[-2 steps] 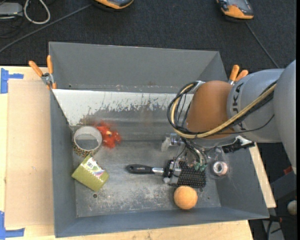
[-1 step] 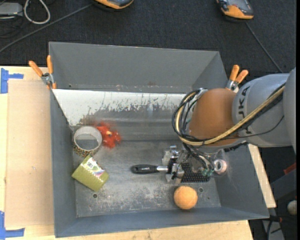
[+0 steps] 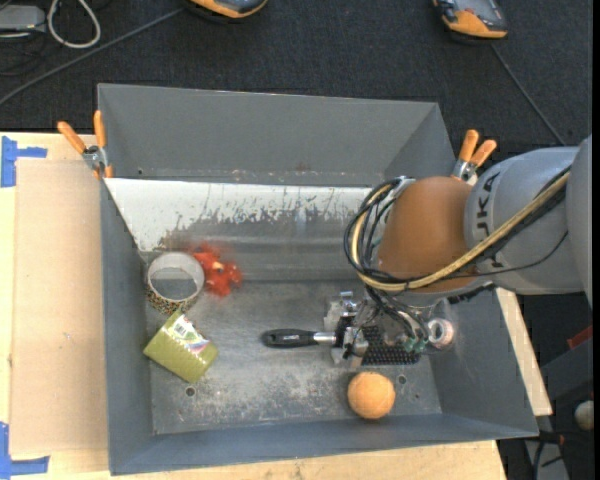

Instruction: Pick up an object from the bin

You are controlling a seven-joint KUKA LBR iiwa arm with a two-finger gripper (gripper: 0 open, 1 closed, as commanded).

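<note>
My gripper (image 3: 346, 329) is low in the right half of the bin, below the arm's orange cover, and its fingers stand open. A tool with a black handle (image 3: 292, 338) lies flat on the bin floor just left of it, its metal end reaching in at the fingertips. Close to the gripper's right lies a black brush-like piece (image 3: 390, 353). An orange ball (image 3: 371, 395) rests near the front wall, a little below the gripper. Nothing is lifted off the floor.
At the left of the bin are a roll of tape (image 3: 174, 279), a red crumpled thing (image 3: 216, 270) beside it, and a green-yellow packet (image 3: 181, 349). A small metal ring (image 3: 440, 332) lies by the right wall.
</note>
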